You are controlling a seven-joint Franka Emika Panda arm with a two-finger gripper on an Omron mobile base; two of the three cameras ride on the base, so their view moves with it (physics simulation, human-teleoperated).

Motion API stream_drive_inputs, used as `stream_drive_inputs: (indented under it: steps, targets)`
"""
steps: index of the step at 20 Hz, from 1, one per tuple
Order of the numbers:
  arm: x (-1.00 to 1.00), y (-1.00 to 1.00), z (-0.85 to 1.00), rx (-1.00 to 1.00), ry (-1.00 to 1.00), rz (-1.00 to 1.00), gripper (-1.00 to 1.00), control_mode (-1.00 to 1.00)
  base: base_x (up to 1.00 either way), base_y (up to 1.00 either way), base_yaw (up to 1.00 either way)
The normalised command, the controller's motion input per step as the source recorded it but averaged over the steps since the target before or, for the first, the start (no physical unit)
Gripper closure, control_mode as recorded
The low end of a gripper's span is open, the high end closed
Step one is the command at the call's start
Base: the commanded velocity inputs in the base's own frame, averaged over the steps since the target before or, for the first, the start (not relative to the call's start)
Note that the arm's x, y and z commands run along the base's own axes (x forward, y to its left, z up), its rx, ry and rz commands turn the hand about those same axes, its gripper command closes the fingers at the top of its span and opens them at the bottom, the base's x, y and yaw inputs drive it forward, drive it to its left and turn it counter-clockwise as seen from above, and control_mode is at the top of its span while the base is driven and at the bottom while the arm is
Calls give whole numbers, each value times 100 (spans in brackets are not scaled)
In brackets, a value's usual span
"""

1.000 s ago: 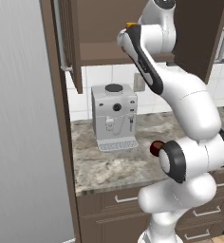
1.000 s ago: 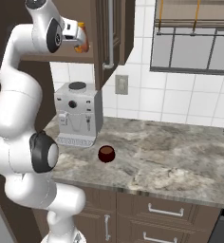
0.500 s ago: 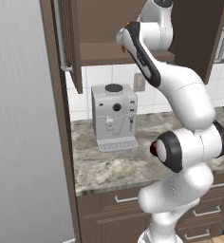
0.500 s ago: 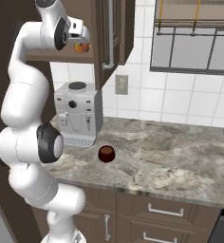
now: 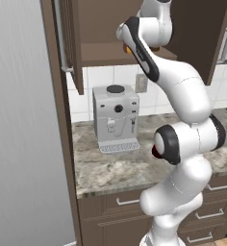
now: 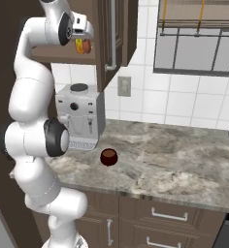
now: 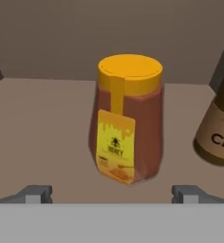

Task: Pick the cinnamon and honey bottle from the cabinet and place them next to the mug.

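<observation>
The honey bottle (image 7: 128,123), amber with an orange cap and a yellow label, stands upright on the cabinet (image 5: 106,53) shelf, straight ahead in the hand view. My gripper (image 7: 113,194) is open, its two fingertips (image 7: 35,192) spread wide to either side just short of the bottle, touching nothing. The cinnamon (image 7: 219,128), a brown jar with a tan label, stands beside the honey at the right edge, cut off by the frame. In the right base view the honey bottle (image 6: 82,46) peeks out orange under my hand. The dark red mug (image 6: 108,156) sits on the counter.
A grey coffee machine (image 6: 80,116) stands on the stone counter (image 6: 174,155) below the cabinet, left of the mug. The open cabinet door (image 6: 117,34) hangs to the right of my hand. A tall grey panel (image 5: 24,144) borders the counter on the left.
The arm's elbow and lower links have risen and straightened. The hand has edged slightly up at the cabinet shelf in front of the honey bottle.
</observation>
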Motion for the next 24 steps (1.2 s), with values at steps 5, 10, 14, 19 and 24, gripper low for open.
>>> stream_drive_inputs:
  steps: [5,10,14,19,24]
  targets:
    - [22,0,0,0,0,-2,-100,-100,0,0,0]
    - [16,0,-2,0,0,-1,-100,-100,0,0,0]
    - [17,0,-10,0,0,-1,-100,-100,0,0,0]
    - [21,0,-13,0,0,0,-100,-100,0,0,0]
    - [12,0,-5,0,0,0,-100,-100,0,0,0]
